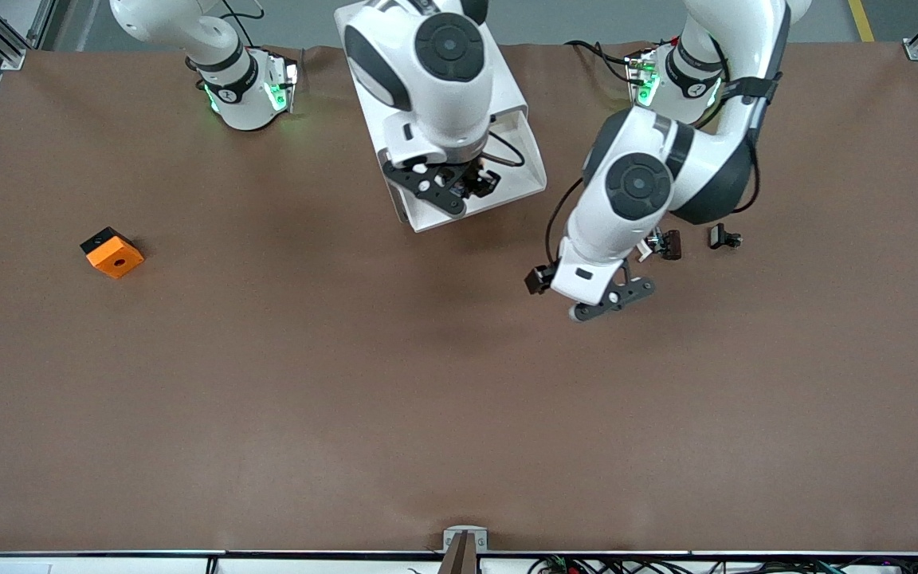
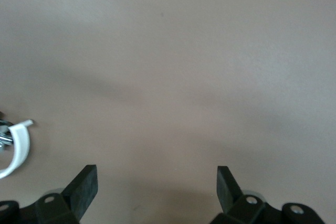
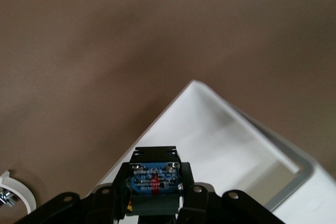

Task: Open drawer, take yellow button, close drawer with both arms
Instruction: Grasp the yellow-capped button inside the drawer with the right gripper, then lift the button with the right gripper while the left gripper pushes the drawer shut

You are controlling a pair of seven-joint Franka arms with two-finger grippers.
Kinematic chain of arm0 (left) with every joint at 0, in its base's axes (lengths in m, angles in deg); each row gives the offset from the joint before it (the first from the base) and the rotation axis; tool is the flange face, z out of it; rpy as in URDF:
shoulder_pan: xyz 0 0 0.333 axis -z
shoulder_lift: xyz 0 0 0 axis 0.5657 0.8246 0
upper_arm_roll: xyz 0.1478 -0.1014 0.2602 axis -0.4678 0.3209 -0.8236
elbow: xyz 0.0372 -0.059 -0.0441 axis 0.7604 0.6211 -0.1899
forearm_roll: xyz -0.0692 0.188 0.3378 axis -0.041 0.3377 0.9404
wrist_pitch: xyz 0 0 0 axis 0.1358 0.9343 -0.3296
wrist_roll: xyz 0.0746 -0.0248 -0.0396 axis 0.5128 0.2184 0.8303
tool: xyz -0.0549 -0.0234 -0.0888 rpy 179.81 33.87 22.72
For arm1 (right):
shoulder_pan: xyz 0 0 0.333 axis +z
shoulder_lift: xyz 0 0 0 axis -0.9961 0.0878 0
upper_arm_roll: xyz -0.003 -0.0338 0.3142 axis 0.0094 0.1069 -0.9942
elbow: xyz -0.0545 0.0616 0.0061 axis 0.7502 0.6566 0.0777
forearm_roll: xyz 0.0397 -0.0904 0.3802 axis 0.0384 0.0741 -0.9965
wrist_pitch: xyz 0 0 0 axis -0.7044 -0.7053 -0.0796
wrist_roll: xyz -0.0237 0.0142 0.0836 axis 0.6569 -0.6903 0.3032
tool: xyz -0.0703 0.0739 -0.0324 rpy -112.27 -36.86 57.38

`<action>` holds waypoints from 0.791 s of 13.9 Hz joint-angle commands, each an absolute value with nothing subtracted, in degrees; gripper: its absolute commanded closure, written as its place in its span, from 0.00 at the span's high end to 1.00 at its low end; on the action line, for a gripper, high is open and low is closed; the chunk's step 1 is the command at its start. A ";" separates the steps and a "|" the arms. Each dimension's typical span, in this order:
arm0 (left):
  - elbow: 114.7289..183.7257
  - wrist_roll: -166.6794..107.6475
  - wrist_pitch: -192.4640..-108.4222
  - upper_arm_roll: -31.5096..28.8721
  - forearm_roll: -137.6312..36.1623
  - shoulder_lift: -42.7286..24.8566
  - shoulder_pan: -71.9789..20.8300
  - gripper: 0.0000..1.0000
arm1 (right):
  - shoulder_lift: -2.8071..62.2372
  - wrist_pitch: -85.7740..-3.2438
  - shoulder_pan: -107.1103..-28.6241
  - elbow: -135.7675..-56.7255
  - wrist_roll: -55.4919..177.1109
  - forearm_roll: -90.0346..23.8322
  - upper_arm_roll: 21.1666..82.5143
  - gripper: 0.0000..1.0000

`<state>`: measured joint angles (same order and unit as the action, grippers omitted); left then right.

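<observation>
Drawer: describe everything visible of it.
The drawer is white, smooth and plastic-looking, with thin upright walls. It stands pulled open toward the front camera, askew on the brown table, its farther end hidden under the right arm. The right pincer hangs over it, shut on the button. The left pincer, open, waits over bare table.

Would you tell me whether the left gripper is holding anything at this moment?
No: in the left wrist view the left gripper has its fingers spread wide with only bare table between them.
</observation>
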<state>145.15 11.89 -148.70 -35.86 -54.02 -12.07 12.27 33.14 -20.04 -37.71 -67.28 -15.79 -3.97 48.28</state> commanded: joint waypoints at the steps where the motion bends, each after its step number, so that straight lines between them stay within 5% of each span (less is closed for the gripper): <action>1: 150.93 15.08 -153.85 -35.64 -52.55 -14.17 15.81 1.00 | 29.38 -16.27 -42.93 -67.80 -5.08 -5.04 47.71 0.00; 4: 150.94 20.35 -153.52 -35.64 -52.55 -13.82 19.33 1.00 | 25.17 -13.88 -47.42 -71.29 2.58 -4.34 47.89 0.00; 11: 150.50 21.34 -151.41 -35.47 -52.47 -11.71 27.59 1.00 | 9.87 -17.81 -61.83 -92.99 26.04 0.31 47.97 0.00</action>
<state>149.94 20.11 -151.77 -35.42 -54.00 -12.01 25.98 15.51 -13.84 -58.82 -83.66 21.18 -1.23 49.09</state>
